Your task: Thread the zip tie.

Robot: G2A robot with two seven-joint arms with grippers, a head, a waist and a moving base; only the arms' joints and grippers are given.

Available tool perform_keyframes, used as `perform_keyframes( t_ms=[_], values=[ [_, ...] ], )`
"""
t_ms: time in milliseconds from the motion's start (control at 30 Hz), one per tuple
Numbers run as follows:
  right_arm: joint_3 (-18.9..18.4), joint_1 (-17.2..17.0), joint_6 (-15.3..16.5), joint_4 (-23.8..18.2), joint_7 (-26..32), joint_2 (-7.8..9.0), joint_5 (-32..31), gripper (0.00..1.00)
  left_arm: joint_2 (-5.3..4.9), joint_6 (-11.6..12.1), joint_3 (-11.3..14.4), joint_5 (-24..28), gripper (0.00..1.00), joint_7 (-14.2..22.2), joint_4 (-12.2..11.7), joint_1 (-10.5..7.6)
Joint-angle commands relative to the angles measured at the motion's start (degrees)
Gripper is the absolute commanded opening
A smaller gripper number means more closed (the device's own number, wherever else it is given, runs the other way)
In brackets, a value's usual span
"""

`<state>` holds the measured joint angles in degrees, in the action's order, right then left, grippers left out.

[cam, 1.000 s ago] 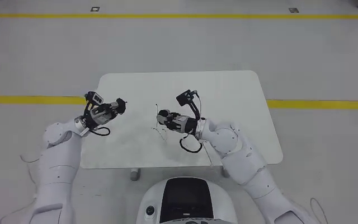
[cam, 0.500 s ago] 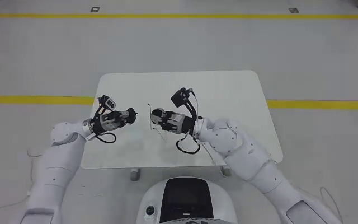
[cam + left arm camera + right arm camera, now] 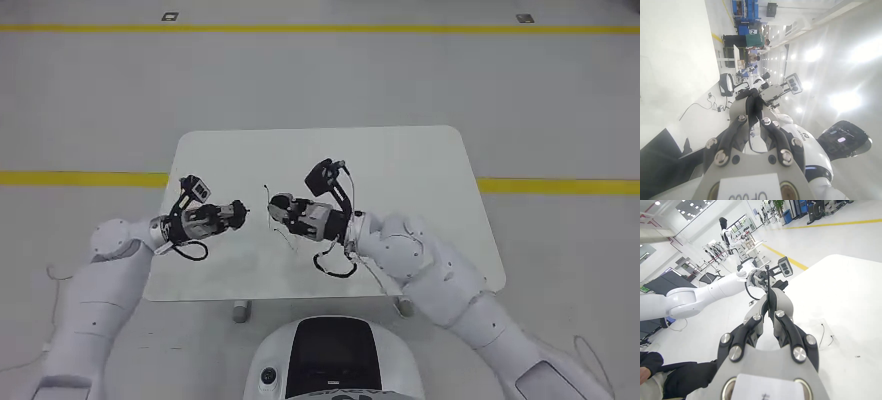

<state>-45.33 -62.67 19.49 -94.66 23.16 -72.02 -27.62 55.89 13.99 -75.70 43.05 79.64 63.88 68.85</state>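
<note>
Distance between the two grippers has shrunk over the last second. In the top view the left gripper (image 3: 240,212) has swung from the left edge of the table (image 3: 400,160) in towards mid-frame, and the right gripper (image 3: 275,207) has edged leftward to meet it. They now stand near each other, tip facing tip, but apart. The right gripper is clamped on the zip tie (image 3: 768,285), held above the table at the centre of the right wrist view. Its strap is pinched and its square head stands up past the fingertips, crossing in front of the left gripper farther off. The left gripper's pads (image 3: 749,104) are pressed together; whether anything lies between them I cannot tell. I judge this to be the line-up before threading: nothing has passed through the head yet, and the fine alignment is still to come. Two more thin black ties (image 3: 822,336) lie on the table at the lower right of that view. As for writing, each wrist plate carries a white label (image 3: 768,387) with dark print at the bottom edge, cut off by the frame, and no marking is visible on the tie.
</note>
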Motion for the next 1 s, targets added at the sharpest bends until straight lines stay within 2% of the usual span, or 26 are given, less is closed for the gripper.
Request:
perform_keyframes(
  t_ms=[0,133,300,567,633,800,900,967],
  values=[
    [1.67,0.88,-0.01,0.27,-1.76,0.63,-1.97,0.0,-0.78,0.39,1.22,1.82,0.0,0.0,0.66,0.47],
    [7.95,4.05,-0.01,1.55,-8.17,2.13,-3.38,0.0,-2.62,1.57,4.05,5.03,0.0,0.0,1.37,0.83],
    [15.18,8.63,-0.01,4.41,-19.51,4.05,-4.47,0.0,-4.18,2.61,7.08,8.85,0.0,0.0,1.69,0.69],
    [15.54,8.93,-0.01,4.61,-20.19,4.16,-4.39,0.0,-4.18,2.61,7.08,8.85,0.0,0.0,1.69,0.69],
    [15.42,8.48,-0.01,4.54,-20.39,4.16,-4.6,0.0,-4.1,1.92,7.41,8.39,0.0,-1.56,1.86,0.9],
    [14.8,7.25,-0.01,5.41,-24.94,4.5,-7.77,0.0,-4.0,1.42,7.92,8.47,0.0,0.0,1.68,0.85],
    [15.55,7.26,-0.01,5.88,-27.07,4.68,-9.29,0.0,-3.96,1.59,8.11,9.43,0.0,0.0,1.6,0.96],
    [16.48,7.48,-0.01,6.44,-28.86,4.77,-10.25,0.0,-3.95,0.72,8.66,10.29,0.0,0.0,1.71,1.06]
  ],
)
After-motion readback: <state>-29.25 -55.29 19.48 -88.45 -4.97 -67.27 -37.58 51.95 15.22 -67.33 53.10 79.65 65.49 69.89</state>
